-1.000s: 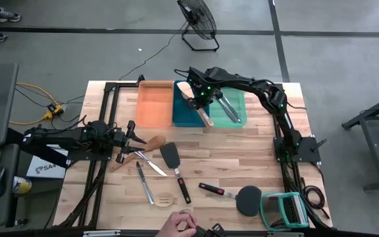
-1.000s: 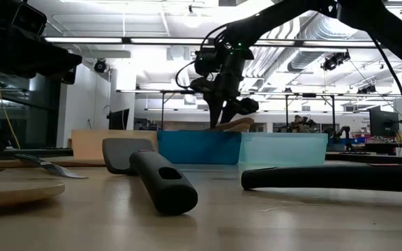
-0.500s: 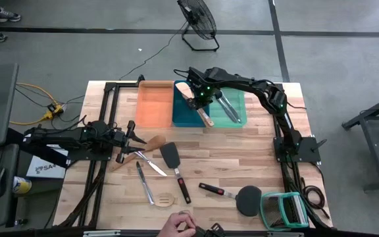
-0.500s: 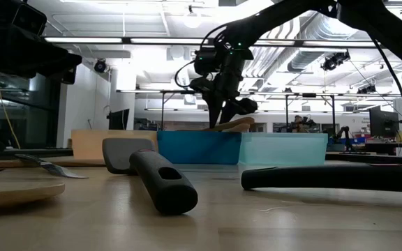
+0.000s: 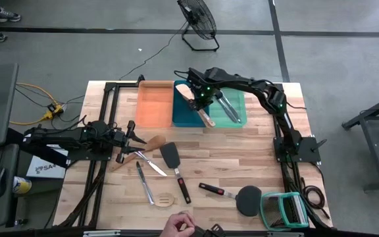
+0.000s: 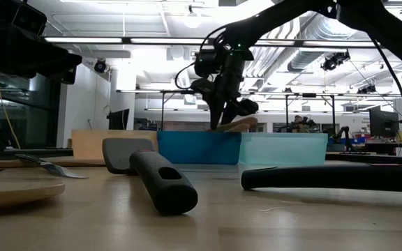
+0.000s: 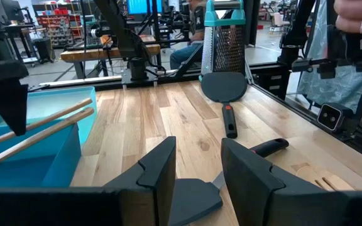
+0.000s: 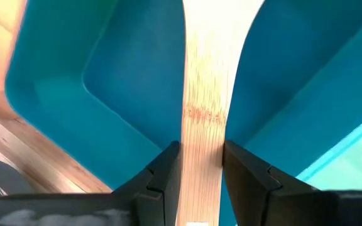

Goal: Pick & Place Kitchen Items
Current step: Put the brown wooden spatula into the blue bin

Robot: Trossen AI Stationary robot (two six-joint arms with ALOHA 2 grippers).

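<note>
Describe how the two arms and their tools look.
Both arms are dark, slim and jointed, with black cables along them. The right arm shows small green lights near its tool. The left tool has two flat, dark, angular fingers.

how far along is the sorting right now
Done: metal cutlery lies in the teal tray. In hand: the right gripper holds a wooden spoon over the blue tray. Left: a black spatula and others on the table; the left gripper waits.
</note>
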